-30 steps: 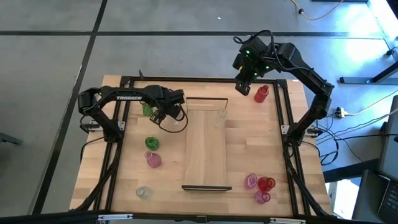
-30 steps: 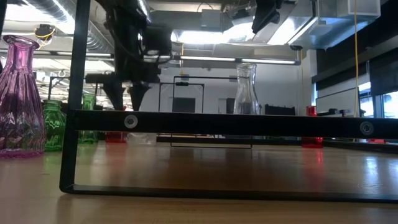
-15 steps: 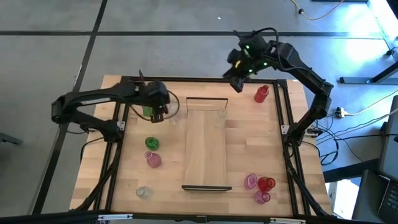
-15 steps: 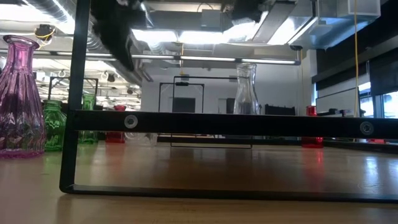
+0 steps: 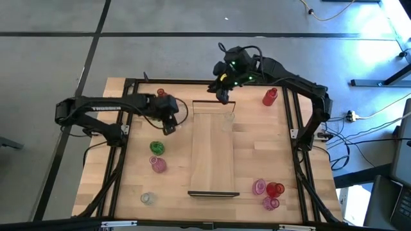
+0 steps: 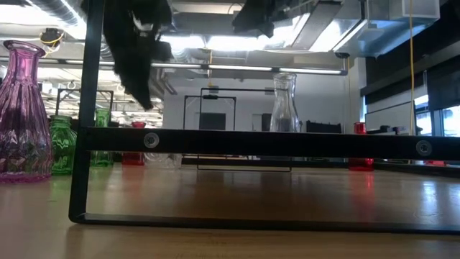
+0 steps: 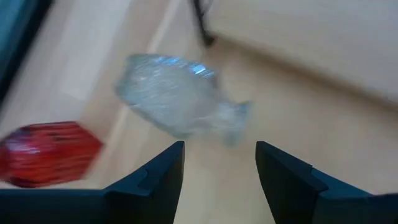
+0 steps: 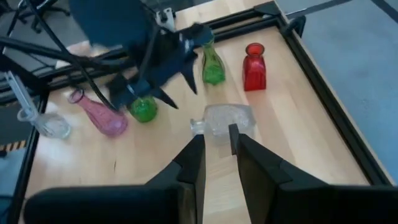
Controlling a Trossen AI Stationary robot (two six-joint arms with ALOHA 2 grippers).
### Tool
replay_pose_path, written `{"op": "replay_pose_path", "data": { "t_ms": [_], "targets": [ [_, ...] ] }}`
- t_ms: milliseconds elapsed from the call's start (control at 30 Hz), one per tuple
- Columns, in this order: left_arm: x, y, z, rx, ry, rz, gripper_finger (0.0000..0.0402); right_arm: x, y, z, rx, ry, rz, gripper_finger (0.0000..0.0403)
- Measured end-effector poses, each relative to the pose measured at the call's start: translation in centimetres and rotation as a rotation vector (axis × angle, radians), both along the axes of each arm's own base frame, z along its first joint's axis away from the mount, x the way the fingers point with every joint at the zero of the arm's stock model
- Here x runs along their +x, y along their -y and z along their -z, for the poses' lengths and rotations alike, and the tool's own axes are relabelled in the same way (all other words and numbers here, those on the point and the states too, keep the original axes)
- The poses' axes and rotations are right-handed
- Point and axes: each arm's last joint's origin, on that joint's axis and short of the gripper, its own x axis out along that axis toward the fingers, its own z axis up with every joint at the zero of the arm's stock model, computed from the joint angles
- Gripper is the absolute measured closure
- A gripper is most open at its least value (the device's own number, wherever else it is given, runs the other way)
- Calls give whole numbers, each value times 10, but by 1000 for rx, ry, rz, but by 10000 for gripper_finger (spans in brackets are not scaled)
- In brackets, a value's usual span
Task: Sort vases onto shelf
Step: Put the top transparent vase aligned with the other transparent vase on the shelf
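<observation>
My left pincer (image 7: 219,163) hovers, fingers apart and empty, over the clear vase (image 7: 177,102) lying on its side on the bench, left of the shelf (image 5: 212,154). Glass looks slippery and fragile; I would grip its narrow neck. My right pincer (image 8: 216,148) is narrow, empty.

Left gripper (image 7: 219,163) raised, fingers (image 7: 152,177) parted, nothing between them. Right gripper (image 8: 217,149) raised too, fingers (image 8: 193,163) a narrow gap apart, empty.
</observation>
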Motion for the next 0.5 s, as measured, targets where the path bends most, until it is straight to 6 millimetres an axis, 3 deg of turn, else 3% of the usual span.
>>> {"op": "replay_pose_path", "data": {
  "t_ms": [233, 400, 500],
  "targets": [
    [4, 11, 48, 136, -56, 30, 210, -21, 8, -16, 22, 36, 59, 326],
    [12, 16, 50, 196, 1, 54, 210, -37, 5, -30, 11, 60, 68, 326],
    [19, 18, 47, 141, 79, 103, 210, -45, 3, -36, -5, 71, 70, 326]
  ]
}}
